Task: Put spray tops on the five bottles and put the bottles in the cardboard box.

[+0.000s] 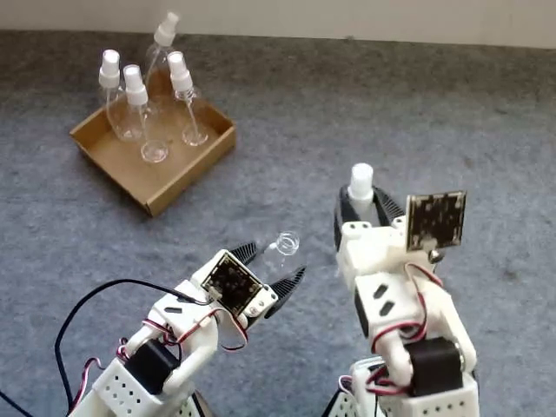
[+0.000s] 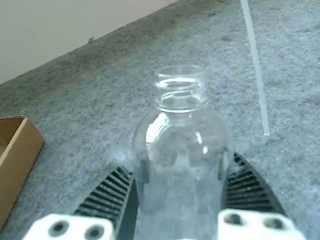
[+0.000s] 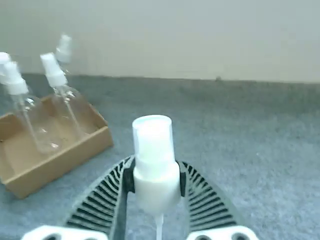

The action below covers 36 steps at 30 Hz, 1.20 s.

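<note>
Left claw [image 1: 274, 261] clenches a clear uncapped plastic bottle [image 2: 182, 145]; right claw [image 1: 366, 208], just beside, clamps a white plastic spray top [image 3: 154, 160] upright.

The left arm reaches low over the table, slanting forward and to the right; the left gripper [image 1: 274, 262] has its fingers [image 2: 107, 197] pressed against both sides of a bottle [image 2: 180, 150]; the right arm stands beside it, wrist raised; the right gripper [image 1: 362, 204] pinches a spray top [image 3: 154, 160] upright.
</note>
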Each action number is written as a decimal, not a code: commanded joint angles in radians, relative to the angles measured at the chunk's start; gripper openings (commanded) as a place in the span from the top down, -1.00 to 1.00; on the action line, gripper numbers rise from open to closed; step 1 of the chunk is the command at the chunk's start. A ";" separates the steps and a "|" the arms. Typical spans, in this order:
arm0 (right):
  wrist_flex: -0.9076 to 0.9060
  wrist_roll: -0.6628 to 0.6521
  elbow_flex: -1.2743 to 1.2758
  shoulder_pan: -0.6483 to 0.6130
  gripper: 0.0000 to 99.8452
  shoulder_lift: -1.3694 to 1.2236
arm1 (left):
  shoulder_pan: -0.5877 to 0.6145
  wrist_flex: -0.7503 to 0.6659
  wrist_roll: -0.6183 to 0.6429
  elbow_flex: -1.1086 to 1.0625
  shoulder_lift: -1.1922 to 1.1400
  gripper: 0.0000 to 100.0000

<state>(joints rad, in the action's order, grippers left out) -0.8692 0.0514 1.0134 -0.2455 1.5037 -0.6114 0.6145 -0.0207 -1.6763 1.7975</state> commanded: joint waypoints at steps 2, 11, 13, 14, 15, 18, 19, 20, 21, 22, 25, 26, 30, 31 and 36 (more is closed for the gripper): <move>0.039 -0.009 -0.124 -0.150 0.95 0.105 | -0.016 0.006 0.008 -0.019 0.024 0.88; 0.039 -0.012 -0.245 -0.217 0.95 0.173 | -0.151 0.046 0.006 -0.019 0.024 0.88; 0.039 -0.014 -0.271 -0.217 0.95 0.183 | -0.156 0.048 0.006 -0.019 0.024 0.88; 0.039 -0.014 -0.285 -0.217 0.95 0.189 | -0.153 0.048 0.006 -0.019 0.024 0.88; 0.039 -0.014 -0.295 -0.217 0.95 0.194 | -0.151 0.048 0.006 -0.019 0.024 0.88; 0.039 -0.011 -0.303 -0.217 0.95 0.211 | -0.153 0.048 0.006 -0.019 0.024 0.88; 0.039 -0.011 -0.302 -0.217 0.95 0.217 | -0.153 0.048 0.006 -0.019 0.024 0.88; 0.039 -0.012 -0.302 -0.217 0.95 0.225 | -0.153 0.048 0.006 -0.019 0.024 0.88; 0.038 -0.014 -0.298 -0.217 0.95 0.231 | -0.150 0.046 0.006 -0.019 0.024 0.88; 0.033 -0.014 -0.286 -0.217 0.95 0.236 | -0.150 0.044 0.006 -0.019 0.024 0.88; 0.036 -0.015 -0.214 -0.217 0.95 0.263 | -0.150 0.044 0.006 -0.019 0.024 0.88; 0.038 -0.017 -0.189 -0.217 0.95 0.275 | -0.150 0.044 0.006 -0.019 0.024 0.88; 0.038 -0.017 -0.090 -0.219 0.95 0.317 | -0.150 0.044 0.006 -0.019 0.024 0.88; 0.038 -0.017 -0.068 -0.219 0.95 0.329 | -0.150 0.044 0.006 -0.019 0.024 0.88; 0.042 -0.017 -0.033 -0.219 0.95 0.335 | -0.148 0.044 0.006 -0.019 0.024 0.88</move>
<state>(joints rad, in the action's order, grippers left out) -0.8677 0.0453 0.9828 -0.4557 1.8274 -0.7480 0.6636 -0.0207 -1.6763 1.7975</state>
